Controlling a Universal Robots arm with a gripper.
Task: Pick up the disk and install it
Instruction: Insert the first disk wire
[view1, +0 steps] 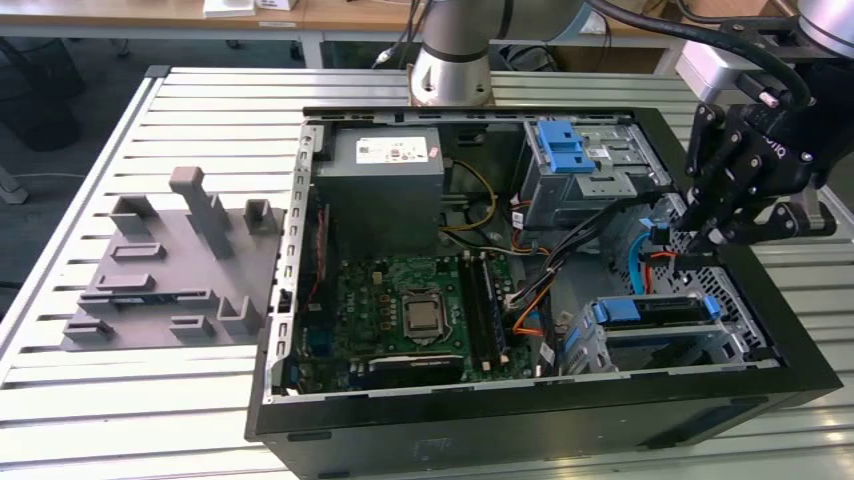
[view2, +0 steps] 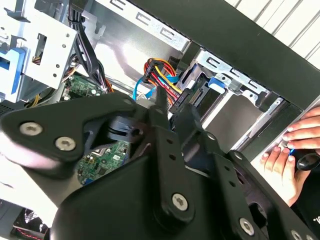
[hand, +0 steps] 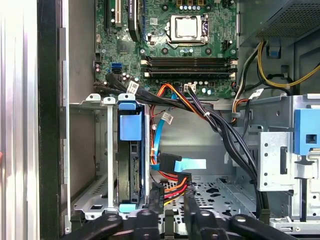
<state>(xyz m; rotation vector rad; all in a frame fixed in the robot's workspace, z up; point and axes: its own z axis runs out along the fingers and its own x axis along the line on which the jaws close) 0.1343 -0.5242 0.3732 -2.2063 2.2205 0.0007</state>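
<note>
While the gripper (hand: 172, 194) hangs above the black computer case (view1: 534, 425), its jaws stand a little apart and hold nothing (some orange and red wires (hand: 175, 189) show through the gap). Just beside it, the disk (hand: 134, 170) stands on its edge in the metal cage (hand: 107, 150), and its blue carrier (hand: 131, 126) frames it. Farther off lies the green board (hand: 165, 55). In the second wrist view, a person's hand (view2: 290, 150) is near the case's outer wall.

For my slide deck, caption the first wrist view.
Gripper hovers above the open computer case, near the blue-framed disk standing in its drive cage.
</note>
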